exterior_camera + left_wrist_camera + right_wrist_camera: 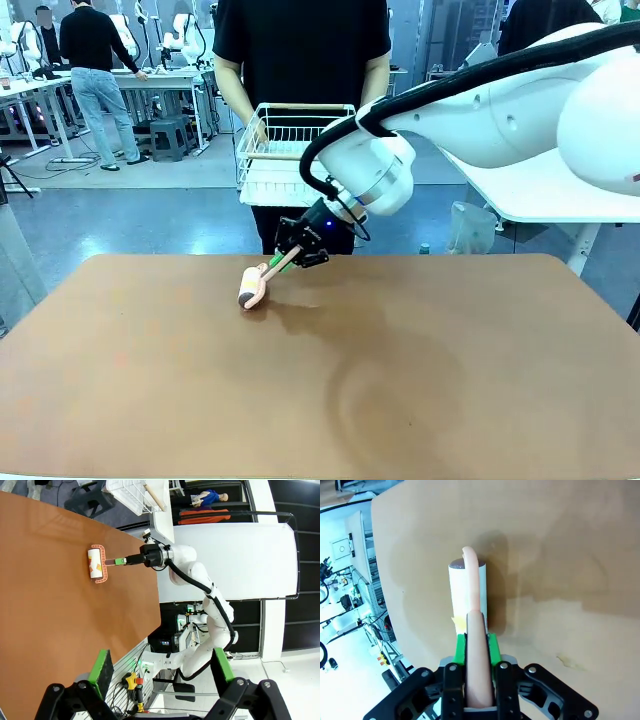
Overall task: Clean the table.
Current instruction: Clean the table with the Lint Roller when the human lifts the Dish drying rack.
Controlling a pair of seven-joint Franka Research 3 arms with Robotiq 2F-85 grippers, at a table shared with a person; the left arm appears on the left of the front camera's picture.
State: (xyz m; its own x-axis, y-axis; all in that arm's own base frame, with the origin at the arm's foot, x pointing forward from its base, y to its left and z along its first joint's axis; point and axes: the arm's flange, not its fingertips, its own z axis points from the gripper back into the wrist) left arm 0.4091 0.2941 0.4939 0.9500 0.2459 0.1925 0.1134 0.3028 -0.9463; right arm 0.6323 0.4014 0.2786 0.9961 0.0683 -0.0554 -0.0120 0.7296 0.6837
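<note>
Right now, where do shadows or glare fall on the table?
Front view: a soft shadow darkens the table right of the lint roller. Right wrist view: the roller's shadow falls beside it; the background looks cyan. Left wrist view: pale sheen on the tabletop above the roller.

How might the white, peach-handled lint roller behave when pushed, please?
The white cylindrical lint roller rests on the reddish-brown table, so it probably rolls easily. Its peach handle looks stiff and light, likely steady in the right gripper.

Table: big rect. top, reddish-brown matte, rounded far corners, level. Faint darker patches centre-right; small pale speck in right wrist view.
</note>
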